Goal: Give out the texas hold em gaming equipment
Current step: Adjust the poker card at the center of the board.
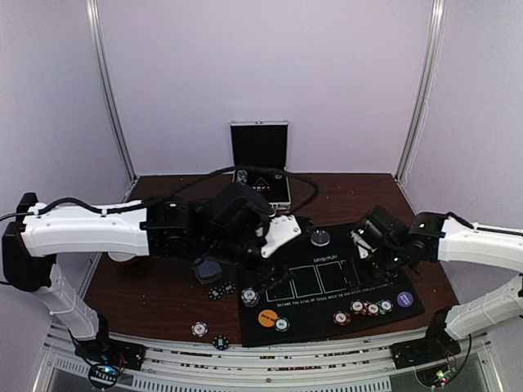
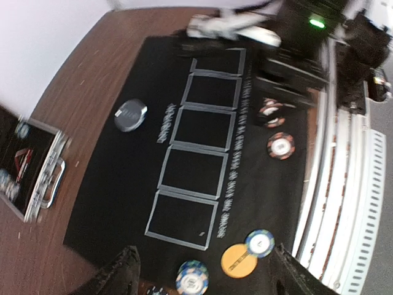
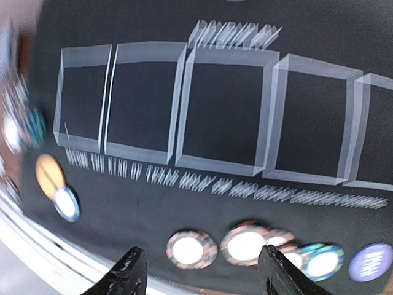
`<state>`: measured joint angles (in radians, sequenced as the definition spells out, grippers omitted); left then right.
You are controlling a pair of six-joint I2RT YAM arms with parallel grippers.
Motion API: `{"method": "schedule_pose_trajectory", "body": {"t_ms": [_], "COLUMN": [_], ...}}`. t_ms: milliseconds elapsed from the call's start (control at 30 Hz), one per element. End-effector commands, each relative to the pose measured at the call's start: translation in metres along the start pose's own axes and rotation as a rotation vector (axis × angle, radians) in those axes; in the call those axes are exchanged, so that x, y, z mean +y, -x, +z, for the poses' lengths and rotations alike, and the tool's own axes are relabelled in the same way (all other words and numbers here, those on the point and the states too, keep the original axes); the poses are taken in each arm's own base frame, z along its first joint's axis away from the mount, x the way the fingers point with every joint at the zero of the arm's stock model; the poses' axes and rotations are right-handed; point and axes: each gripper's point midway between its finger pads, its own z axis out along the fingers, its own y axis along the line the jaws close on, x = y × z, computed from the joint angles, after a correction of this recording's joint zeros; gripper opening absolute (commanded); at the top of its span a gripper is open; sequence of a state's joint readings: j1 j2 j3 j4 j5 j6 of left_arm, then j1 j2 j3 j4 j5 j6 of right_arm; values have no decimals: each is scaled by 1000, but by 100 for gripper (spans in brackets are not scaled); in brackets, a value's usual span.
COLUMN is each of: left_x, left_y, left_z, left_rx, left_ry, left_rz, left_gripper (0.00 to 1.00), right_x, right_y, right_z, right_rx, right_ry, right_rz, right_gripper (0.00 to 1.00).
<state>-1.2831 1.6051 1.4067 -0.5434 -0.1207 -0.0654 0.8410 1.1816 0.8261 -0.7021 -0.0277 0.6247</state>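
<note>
A black mat [image 1: 327,282] holds an orange button [image 1: 267,318], a purple button [image 1: 404,299], a silver button [image 1: 320,238] and several poker chips. My left gripper [image 2: 206,276] hangs open and empty over the mat's left end, above a blue-and-white chip [image 2: 192,278] beside the orange button [image 2: 238,260]. My right gripper [image 3: 202,273] stands open and empty above the near right edge, over a red-edged chip [image 3: 191,249] with another [image 3: 245,244] beside it. A grey-blue card stack [image 1: 207,270] lies left of the mat.
A silver case [image 1: 260,167] stands open at the back. Several loose chips [image 1: 199,329] lie on the brown table left of the mat. A red-and-white round thing [image 1: 122,258] peeks out under the left arm. A white rail [image 1: 270,359] runs along the near edge.
</note>
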Motion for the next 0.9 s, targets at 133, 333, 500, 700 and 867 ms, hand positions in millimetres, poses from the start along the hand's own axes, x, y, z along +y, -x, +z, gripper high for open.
{"method": "schedule_pose_trajectory", "body": {"t_ms": [133,333,500,700,867], "left_x": [113,143,147,149,150], "left_y": [-94,-120,-123,-124,-120], "left_z": [-49,-73,-77,-75,-76], "left_rx": [68,83,82,88,81], "left_ry": [306,441,450,455,450], "left_rz": [-359,-391,-377,-353,-339], "left_gripper": [80,84,84,85,85], "right_x": [32,6,-5,-29,-25], "right_y": [-62,-76,-67,-64,-57], "right_z": [45,62,54,41,39], "right_rx": [223,287,267,253,231], "right_ry": [-174,-355,-443,-555,-530], "right_rz": [-228,-293,-303,-318,-303], "right_gripper": [63,60,54,51,50]}}
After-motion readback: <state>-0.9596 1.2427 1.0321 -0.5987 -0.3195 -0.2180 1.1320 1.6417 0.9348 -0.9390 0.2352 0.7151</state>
